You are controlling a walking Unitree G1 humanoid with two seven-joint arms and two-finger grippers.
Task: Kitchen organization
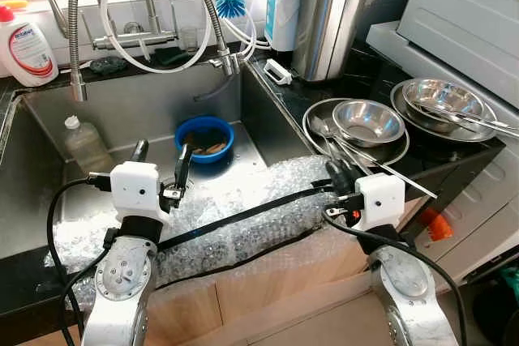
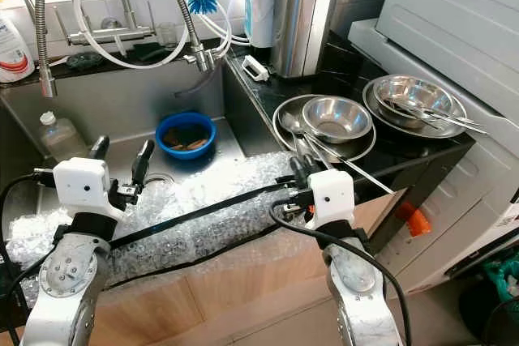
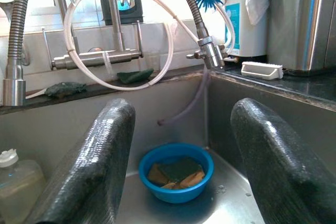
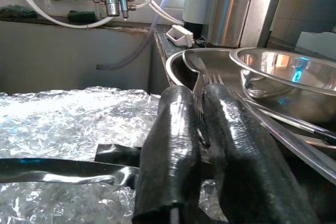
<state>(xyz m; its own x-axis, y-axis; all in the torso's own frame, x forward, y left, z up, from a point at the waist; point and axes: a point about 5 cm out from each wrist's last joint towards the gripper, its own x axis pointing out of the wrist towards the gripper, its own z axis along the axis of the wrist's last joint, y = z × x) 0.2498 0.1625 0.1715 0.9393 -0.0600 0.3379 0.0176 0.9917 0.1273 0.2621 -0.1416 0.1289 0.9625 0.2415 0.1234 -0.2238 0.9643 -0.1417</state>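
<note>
- Two arms are held forward, bent at the elbow, over the bubble wrap (image 1: 243, 216).
- Left pincer (image 1: 162, 160) is spread apart above the sink (image 1: 122, 111), aimed at the blue bowl (image 1: 204, 137).
- Right pincer (image 1: 339, 174) is pressed together at the plate (image 1: 312, 119) rim, beside a fork (image 4: 212, 81); whether the fork is gripped cannot be told.

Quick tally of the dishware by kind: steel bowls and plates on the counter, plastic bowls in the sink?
Steel bowls: 2
Steel plates under them: 2
Blue plastic bowl in the sink: 1
Total: 5
</note>
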